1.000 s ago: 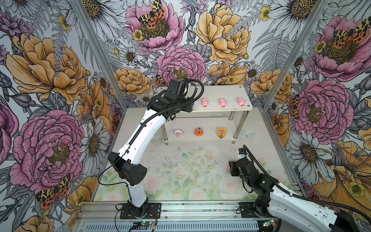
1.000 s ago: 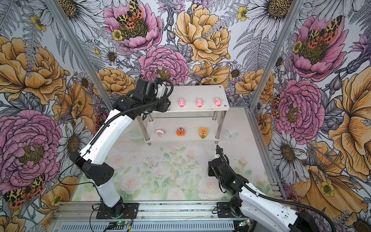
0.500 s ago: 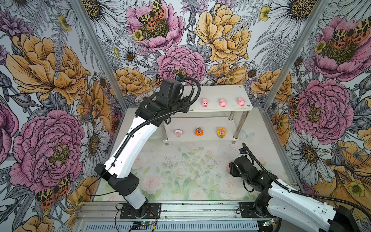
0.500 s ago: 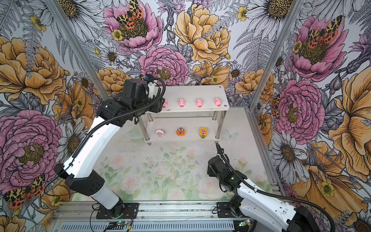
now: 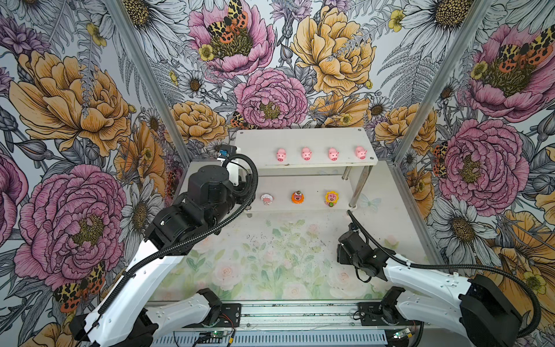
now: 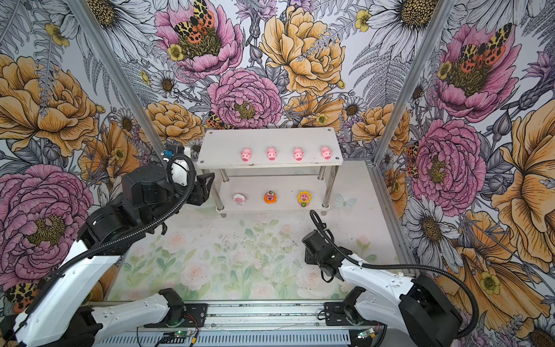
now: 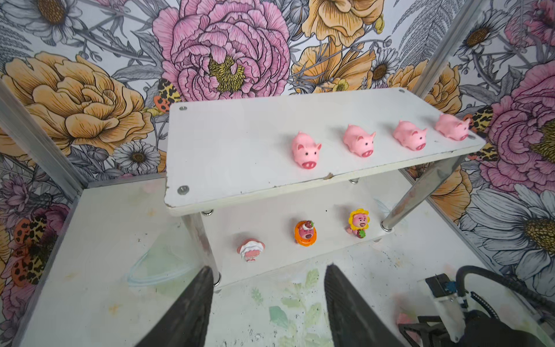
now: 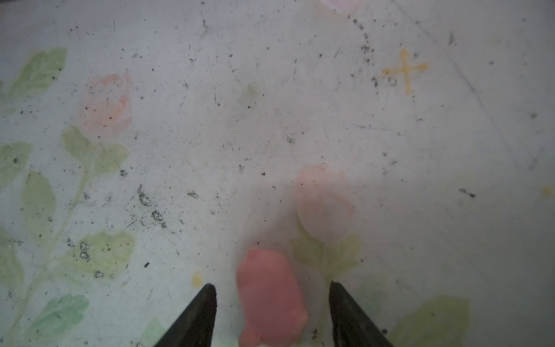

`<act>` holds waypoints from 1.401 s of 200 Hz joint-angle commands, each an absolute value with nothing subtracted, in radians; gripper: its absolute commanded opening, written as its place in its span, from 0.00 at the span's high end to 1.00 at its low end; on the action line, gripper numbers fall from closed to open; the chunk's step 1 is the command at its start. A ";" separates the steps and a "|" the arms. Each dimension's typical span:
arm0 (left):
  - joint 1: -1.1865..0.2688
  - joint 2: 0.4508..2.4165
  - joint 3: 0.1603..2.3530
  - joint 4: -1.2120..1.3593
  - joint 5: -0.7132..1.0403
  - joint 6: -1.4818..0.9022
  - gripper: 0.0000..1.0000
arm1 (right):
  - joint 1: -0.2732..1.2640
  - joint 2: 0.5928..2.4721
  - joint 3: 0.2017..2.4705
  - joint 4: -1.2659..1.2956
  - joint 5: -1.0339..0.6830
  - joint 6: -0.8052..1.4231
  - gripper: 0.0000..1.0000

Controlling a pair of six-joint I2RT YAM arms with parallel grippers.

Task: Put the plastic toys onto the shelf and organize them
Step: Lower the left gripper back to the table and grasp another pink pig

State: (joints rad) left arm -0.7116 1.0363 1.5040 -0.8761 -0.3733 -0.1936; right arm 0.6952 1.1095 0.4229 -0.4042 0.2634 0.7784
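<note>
The white two-tier shelf (image 5: 270, 139) stands at the back in both top views. Several pink pigs (image 5: 306, 153) sit in a row on its top board. On the lower board stand a white-rimmed figure (image 5: 266, 199), an orange-rimmed one (image 5: 298, 197) and a yellow-rimmed one (image 5: 331, 198). My left gripper (image 7: 268, 267) is open and empty, off the shelf's left end (image 6: 207, 183). My right gripper (image 8: 271, 285) is low over the table and open. One more pink pig (image 8: 270, 300) lies between its fingers with a gap on each side. In both top views the right wrist (image 5: 357, 252) hides that pig.
The table mat (image 5: 270, 255) carries faint printed roses and leaves and dark specks. Metal frame posts (image 5: 399, 144) and flowered walls close in the back and both sides. The arm bases sit on a rail (image 5: 300, 312) at the front.
My left arm has drawn back from the top board to the shelf's left end, leaving a pig at the left of the row. The right arm has stayed low over the table.
</note>
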 commanded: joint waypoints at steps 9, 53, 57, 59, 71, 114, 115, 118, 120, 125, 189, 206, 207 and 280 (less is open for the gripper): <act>-0.731 0.966 1.355 -0.794 -0.296 -0.253 0.40 | 0.721 1.206 0.471 -0.278 0.233 0.811 0.47; -0.802 0.874 1.144 -0.739 -0.288 -0.323 0.46 | 0.851 1.242 0.475 -0.190 0.264 0.876 0.62; -0.809 0.865 1.118 -0.732 -0.286 -0.333 0.47 | 0.861 1.242 0.478 -0.181 0.263 0.884 0.63; -0.814 0.860 1.105 -0.728 -0.285 -0.339 0.47 | 0.867 1.244 0.480 -0.178 0.263 0.888 0.64; -0.839 0.834 1.021 -0.702 -0.285 -0.376 0.48 | 0.895 1.249 0.487 -0.151 0.265 0.908 0.67; -0.920 0.769 0.792 -0.636 -0.287 -0.507 0.48 | 0.961 1.331 0.541 -0.028 0.234 0.962 0.72; -0.922 0.769 0.788 -0.633 -0.286 -0.510 0.48 | 0.962 1.336 0.543 -0.026 0.233 0.963 0.71; -0.927 0.765 0.775 -0.626 -0.284 -0.519 0.48 | 0.965 1.348 0.550 -0.024 0.235 0.966 0.71; -0.931 0.763 0.766 -0.620 -0.283 -0.524 0.48 | 0.968 1.356 0.556 -0.024 0.235 0.966 0.71; -0.940 0.761 0.747 -0.608 -0.281 -0.533 0.48 | 0.971 1.378 0.569 -0.025 0.235 0.968 0.71; -0.992 0.877 0.622 -0.433 -0.248 -0.641 0.30 | 0.982 1.417 0.574 0.009 0.269 0.971 0.40; -1.014 0.944 0.611 -0.380 -0.255 -0.663 0.28 | 0.971 1.328 0.557 -0.042 0.321 0.940 0.37; -1.016 0.948 0.608 -0.375 -0.255 -0.664 0.28 | 0.970 1.318 0.556 -0.048 0.324 0.939 0.37; -1.109 1.383 0.720 -0.174 -0.216 -0.740 0.19 | 0.652 0.858 0.459 -0.388 0.289 0.786 0.40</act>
State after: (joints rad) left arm -1.0885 1.2564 0.6365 -0.2668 -0.2516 -0.7017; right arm 0.7094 0.9104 0.4915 -0.2344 0.3202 0.8593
